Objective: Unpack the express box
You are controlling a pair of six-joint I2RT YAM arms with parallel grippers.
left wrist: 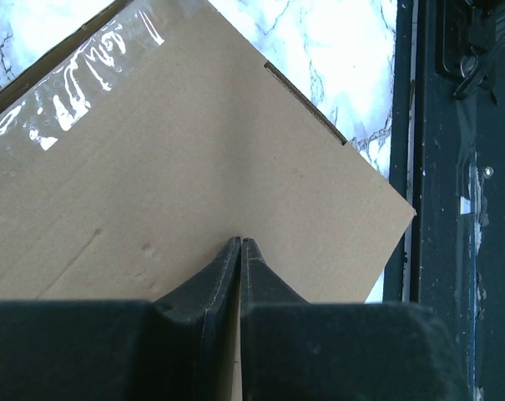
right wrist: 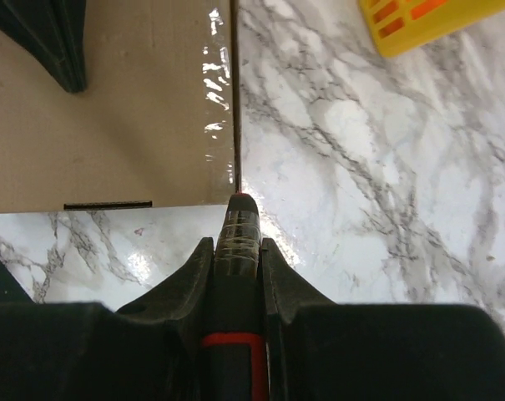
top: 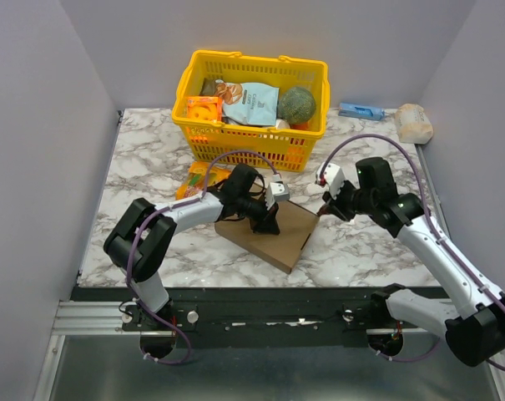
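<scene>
The express box [top: 292, 232] is a flat brown cardboard mailer lying closed on the marble table, with clear tape [right wrist: 219, 90] along one edge. My left gripper [top: 265, 224] is shut with nothing between its fingers, its tips resting on the lid [left wrist: 194, 150]. In the right wrist view its fingers [right wrist: 56, 42] show at the top left. My right gripper [top: 324, 209] is shut on a black tool with a red band [right wrist: 239, 224]. The tool's tip touches the box's taped edge at its corner [right wrist: 234, 188].
A yellow basket [top: 252, 144] full of groceries stands behind the box, its corner [right wrist: 419, 21] showing in the right wrist view. An orange packet [top: 199, 178] lies left of the box. A blue item [top: 361, 110] and a white bundle [top: 414, 123] lie at the back right.
</scene>
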